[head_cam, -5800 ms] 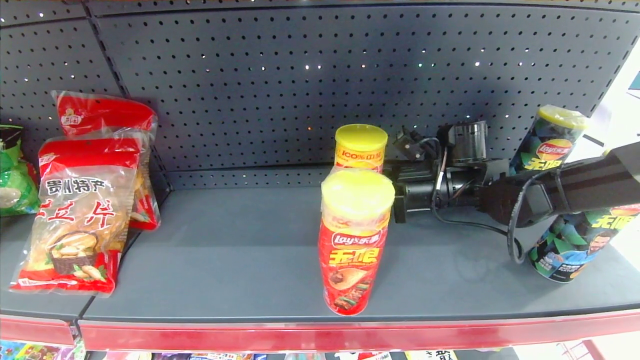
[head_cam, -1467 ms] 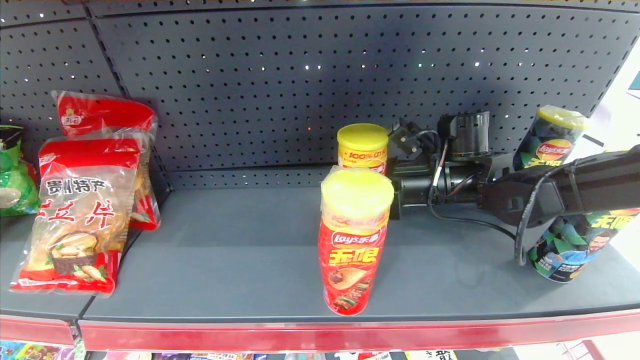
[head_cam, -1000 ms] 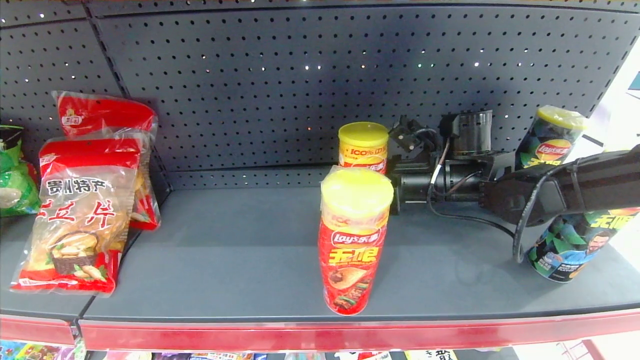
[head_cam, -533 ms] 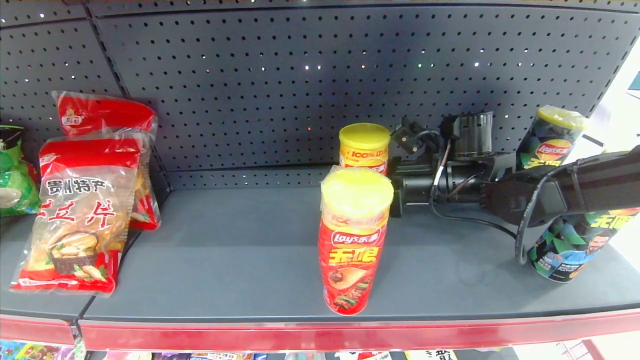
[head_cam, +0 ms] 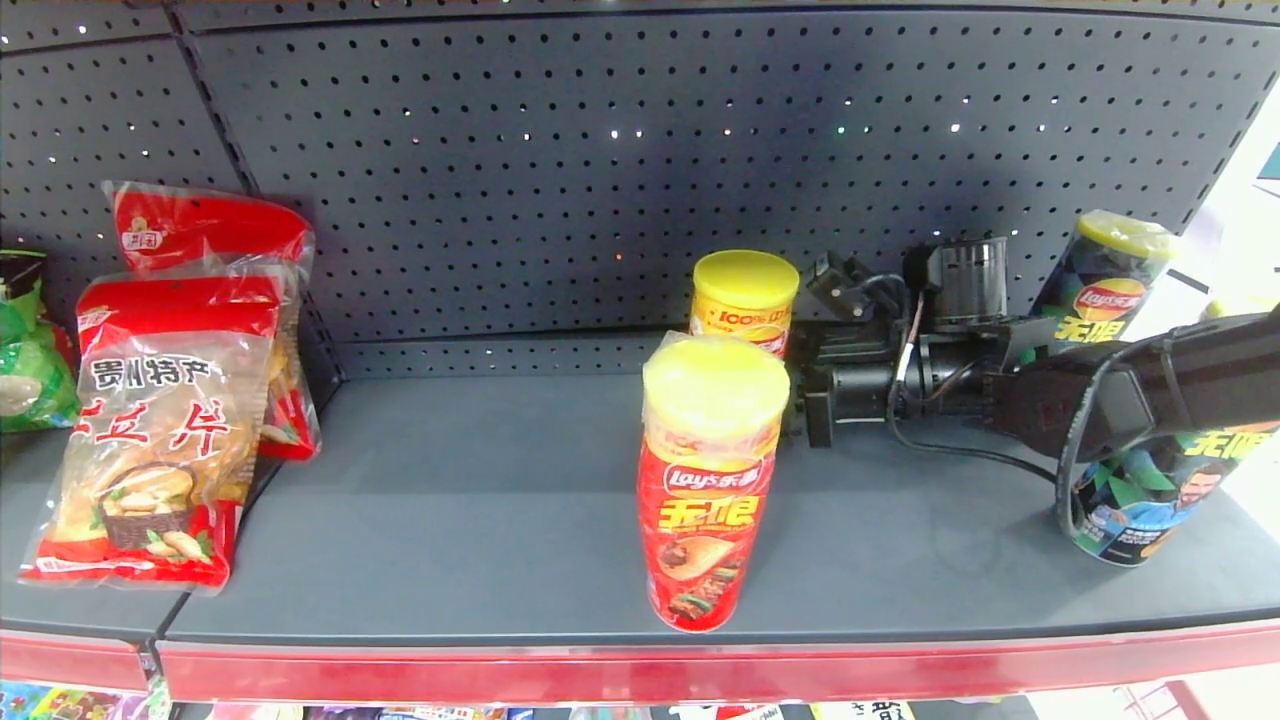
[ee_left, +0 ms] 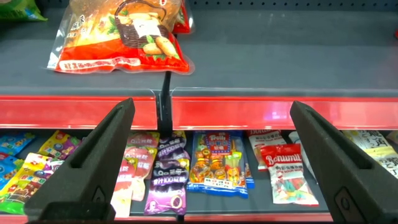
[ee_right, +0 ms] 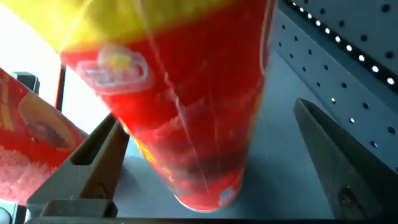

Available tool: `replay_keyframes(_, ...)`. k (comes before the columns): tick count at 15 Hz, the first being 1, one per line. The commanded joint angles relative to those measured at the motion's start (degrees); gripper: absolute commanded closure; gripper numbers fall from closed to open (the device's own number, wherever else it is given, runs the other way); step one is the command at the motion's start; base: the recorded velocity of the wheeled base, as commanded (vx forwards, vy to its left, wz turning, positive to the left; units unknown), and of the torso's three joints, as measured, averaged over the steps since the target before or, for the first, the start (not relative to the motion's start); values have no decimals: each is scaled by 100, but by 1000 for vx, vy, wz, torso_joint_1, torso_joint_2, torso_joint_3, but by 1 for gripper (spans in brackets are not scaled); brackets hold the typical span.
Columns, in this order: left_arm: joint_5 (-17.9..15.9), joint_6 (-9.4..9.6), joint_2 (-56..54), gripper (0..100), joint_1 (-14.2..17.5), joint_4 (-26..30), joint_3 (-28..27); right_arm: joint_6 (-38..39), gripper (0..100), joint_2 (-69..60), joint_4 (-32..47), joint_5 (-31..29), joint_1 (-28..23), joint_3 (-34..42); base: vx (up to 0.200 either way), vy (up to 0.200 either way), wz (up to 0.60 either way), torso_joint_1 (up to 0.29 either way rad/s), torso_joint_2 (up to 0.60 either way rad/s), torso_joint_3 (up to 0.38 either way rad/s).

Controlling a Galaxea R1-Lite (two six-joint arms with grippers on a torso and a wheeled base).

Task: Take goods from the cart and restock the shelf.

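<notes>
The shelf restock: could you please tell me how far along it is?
Done: the front red can, rear dark can and front dark can stand on the shelf. In hand: the right gripper, open, straddles the rear red can, apparently set down but not yet cleared. Left: the left gripper is open and empty; bare shelf space remains.

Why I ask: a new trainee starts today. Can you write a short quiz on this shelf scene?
1. True or false: the left hand holds a snack bag.
2. The lid of the front red can is: A) blue B) yellow C) white.
3. What stands directly behind that can?
Key: 1 false, it is open and empty; 2 B; 3 a yellow-lidded can.
</notes>
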Motion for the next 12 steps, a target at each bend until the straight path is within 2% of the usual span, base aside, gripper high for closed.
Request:
replay_keyframes(1, 0, -1, 8, 0, 2, -1, 1, 18, 0, -19, -7, 38, -70, -16, 0, 0, 0, 0, 0, 0)
replay_keyframes(2, 0, -1, 8, 0, 2, -1, 1, 36, 100, -19, -7, 73, -79, -34, 0, 0, 0, 0, 0, 0)
replay_keyframes(12, 0, -1, 8, 0, 2, -1, 1, -8, 100, -27, 1, 266, -158, -86, 0, 0, 0, 0, 0, 0)
